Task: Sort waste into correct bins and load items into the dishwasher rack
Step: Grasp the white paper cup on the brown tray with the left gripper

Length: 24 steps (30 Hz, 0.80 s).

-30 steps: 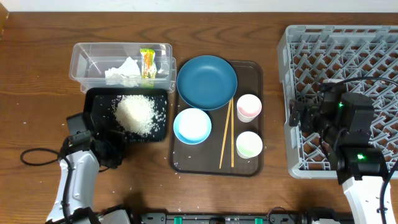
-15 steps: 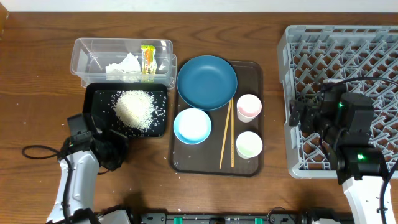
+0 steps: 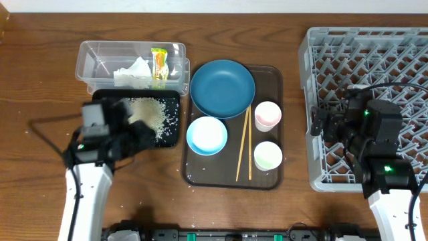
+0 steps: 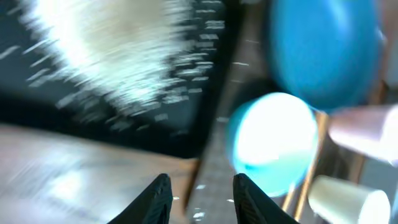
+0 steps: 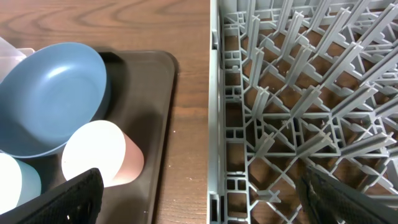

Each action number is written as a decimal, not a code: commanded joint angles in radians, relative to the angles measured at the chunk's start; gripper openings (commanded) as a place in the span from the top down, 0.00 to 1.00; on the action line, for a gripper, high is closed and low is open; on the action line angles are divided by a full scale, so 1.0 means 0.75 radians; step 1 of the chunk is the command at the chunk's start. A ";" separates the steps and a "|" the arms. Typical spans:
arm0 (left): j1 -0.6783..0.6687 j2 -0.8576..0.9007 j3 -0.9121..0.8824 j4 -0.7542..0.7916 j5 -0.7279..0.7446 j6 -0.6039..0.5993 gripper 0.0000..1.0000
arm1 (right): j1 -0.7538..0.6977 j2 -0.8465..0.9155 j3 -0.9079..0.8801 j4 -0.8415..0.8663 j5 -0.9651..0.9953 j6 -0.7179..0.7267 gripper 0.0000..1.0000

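wooden tabletop, dark brown, seen from above; entries run left to right.

- clear tub (image 3: 93,67), one, upper left of frame; holds crumpled tissue (image 3: 134,72), one, and snack wrapper (image 3: 159,67), one.
- black tray (image 3: 175,134), one, just below the tub; holds rice (image 3: 147,110), one heap.
- left gripper (image 3: 144,136), one, over the black tray's lower right part; jaws apart, nothing between them. its wrist view is blurred.
- brown serving tray (image 3: 267,177), one, centre of frame.
- dark blue plate (image 3: 222,88), one, at the serving tray's top.
- light blue bowl (image 3: 206,134), one, just below the plate.
- chopsticks (image 3: 244,144), two, lying side by side, right of the bowl.
- upper cup (image 3: 267,115) and lower cup (image 3: 267,155), two in all, white, right of the chopsticks.
- dishwasher rack (image 3: 374,53), one, right of frame; no dish seen in it.
- right gripper (image 5: 211,205), one, at the rack's left edge; jaws wide apart, holding nothing.

step, as judged: waste looks sorted and loading is not yet begun.
next move, as judged: the left gripper lowers onto the nearby bowl's rim, closes, and carries it across to the rack.
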State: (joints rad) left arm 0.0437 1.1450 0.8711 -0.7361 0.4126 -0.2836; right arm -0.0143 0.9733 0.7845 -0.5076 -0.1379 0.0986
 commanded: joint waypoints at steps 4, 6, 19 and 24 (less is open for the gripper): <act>-0.366 0.189 0.167 0.086 -0.007 0.089 0.63 | 0.011 0.001 0.025 0.002 0.009 -0.003 0.02; -0.471 0.258 0.194 0.134 -0.007 0.089 0.64 | 0.011 0.002 0.025 0.002 0.009 -0.003 0.02; -0.975 0.571 0.225 0.408 -0.007 0.113 0.64 | 0.011 0.003 0.025 -0.012 0.009 -0.003 0.02; -1.023 0.573 0.225 0.478 -0.007 0.113 0.63 | 0.011 0.003 0.025 -0.014 0.009 -0.003 0.02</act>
State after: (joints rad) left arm -0.7132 1.5738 1.0172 -0.3874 0.4129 -0.2115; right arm -0.0143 0.9733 0.7845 -0.5144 -0.1379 0.0986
